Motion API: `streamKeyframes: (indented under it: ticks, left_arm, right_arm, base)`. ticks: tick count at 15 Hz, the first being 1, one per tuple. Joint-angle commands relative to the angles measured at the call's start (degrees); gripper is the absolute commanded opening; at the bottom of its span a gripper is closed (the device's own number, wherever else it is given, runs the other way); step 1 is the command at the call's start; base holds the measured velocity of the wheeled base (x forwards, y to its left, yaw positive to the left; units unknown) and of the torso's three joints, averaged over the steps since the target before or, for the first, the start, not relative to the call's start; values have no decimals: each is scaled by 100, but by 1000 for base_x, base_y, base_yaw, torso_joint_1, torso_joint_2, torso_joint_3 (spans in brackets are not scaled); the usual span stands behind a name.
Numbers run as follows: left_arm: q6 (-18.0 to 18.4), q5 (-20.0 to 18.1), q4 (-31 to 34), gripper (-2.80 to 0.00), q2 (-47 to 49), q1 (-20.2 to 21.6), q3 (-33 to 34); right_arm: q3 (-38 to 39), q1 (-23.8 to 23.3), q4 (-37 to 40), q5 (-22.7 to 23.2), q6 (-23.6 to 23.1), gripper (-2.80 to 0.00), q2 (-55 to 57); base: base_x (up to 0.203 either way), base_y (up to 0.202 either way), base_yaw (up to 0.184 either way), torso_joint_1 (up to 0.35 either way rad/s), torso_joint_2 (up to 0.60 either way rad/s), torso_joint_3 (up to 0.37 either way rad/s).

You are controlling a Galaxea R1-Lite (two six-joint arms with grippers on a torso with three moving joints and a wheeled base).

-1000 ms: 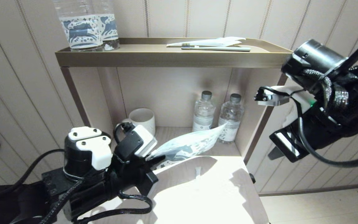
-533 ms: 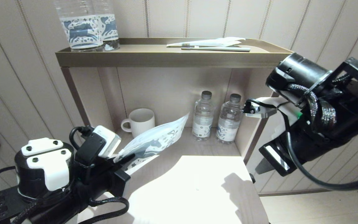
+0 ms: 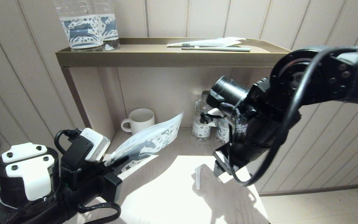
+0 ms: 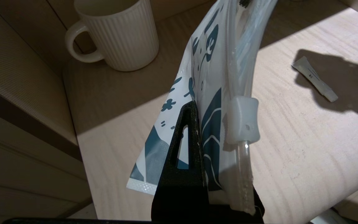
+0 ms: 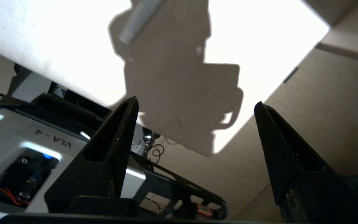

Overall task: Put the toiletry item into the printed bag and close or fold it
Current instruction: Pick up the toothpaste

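Observation:
The printed bag point(image 3: 149, 141) is a flat white pouch with a dark blue horse, held tilted up over the table's left side. My left gripper point(image 3: 120, 161) is shut on its lower end; in the left wrist view the dark finger point(image 4: 187, 146) presses the bag point(image 4: 210, 56) beside its white zip slider point(image 4: 242, 124). The slim white toothbrush is inside the bag, its dark bristles showing near the top end. My right gripper point(image 3: 218, 168) hangs open and empty over the table's right part point(image 5: 195, 104). A small white tube point(image 3: 198, 178) sits just left of it.
The tube also shows on the pale wood table point(image 4: 291, 140) as a small white tube point(image 4: 314, 80) and a pale tube point(image 5: 138, 17). A ribbed mug point(image 3: 140, 119) and small bottles point(image 3: 202, 119) stand in the niche. The top shelf point(image 3: 154, 57) carries horse-label bottles point(image 3: 85, 25), a grey-green toothbrush point(image 3: 216, 48) and a white wrapper point(image 3: 219, 41).
My right arm swung in from the right and down over the table. My left gripper drew back to the left with the bag, which now tilts up more steeply.

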Motion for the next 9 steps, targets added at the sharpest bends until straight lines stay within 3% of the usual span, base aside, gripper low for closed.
streamKeyframes:
  ticks: [1, 9]
  left_arm:
    - [9, 9, -24, -280, -47, -1, 20]
    - [18, -35, -68, -280, -3, -9, 143]
  right_arm:
    - [-318, 126, 37, -21, 54, 0, 665]
    - [-550, 292, -80, -30, 271, 0, 1349]
  base:
    - [0, 0, 0, 0, 0, 0]
    - [0, 0, 0, 0, 0, 0]
